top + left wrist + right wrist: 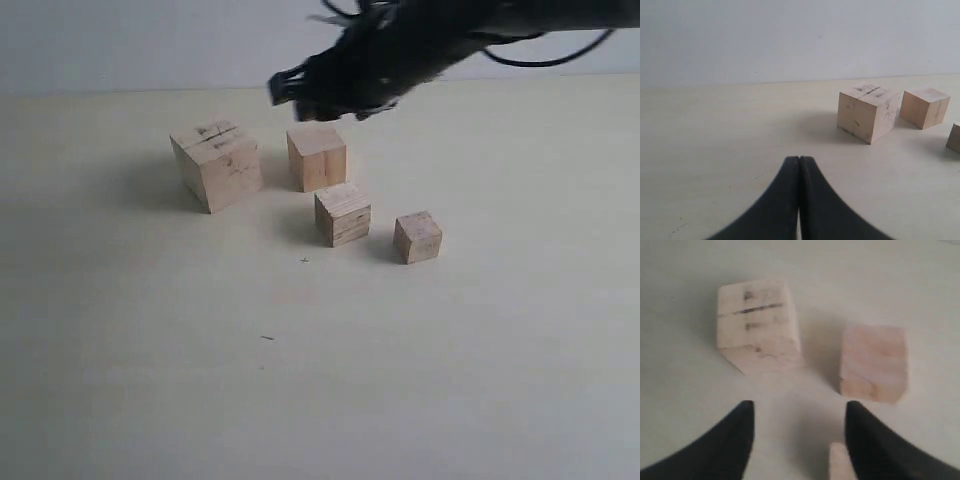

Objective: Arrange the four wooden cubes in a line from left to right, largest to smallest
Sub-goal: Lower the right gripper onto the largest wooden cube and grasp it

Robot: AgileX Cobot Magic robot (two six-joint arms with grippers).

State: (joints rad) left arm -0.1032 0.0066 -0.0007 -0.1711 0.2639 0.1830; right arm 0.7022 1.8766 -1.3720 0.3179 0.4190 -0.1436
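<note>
Four pale wooden cubes stand on the table. The largest cube, with dark marks on top, is at the left. Right of it stands the second cube. The third cube sits nearer the front, and the smallest cube is to its right. My right gripper hovers open above and behind the second cube, holding nothing. My left gripper is shut and empty, well away from the cubes; the exterior view does not show it.
The cubes rest on a pale tabletop with a light wall behind. The right arm's dark body and cables reach in from the upper right over the table's back edge.
</note>
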